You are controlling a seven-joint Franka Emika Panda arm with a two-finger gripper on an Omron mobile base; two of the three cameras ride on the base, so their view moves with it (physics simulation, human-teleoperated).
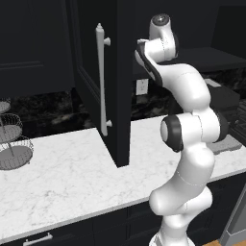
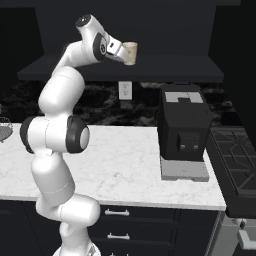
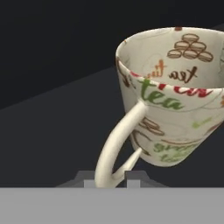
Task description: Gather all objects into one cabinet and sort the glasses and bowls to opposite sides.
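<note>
— What's the arm got up there?

— A cream-coloured ceramic mug printed with tea words and little biscuits. It has a curved handle, and the claw is pinched shut on that handle, one grey fingertip on each side of it.

— Where's the mug, then?

— High up, well above the white marble tabletop, held at the front of the wide matte-black wall cabinet. From the right you see it as a small tan cup at the end of the white arm. It hangs tilted in the hand camera, with the dark shelf behind it.

— Anything else about?

— A black boxy appliance on the tabletop, a white wall socket, and a tall black cabinet door with a long white bar handle.
</note>
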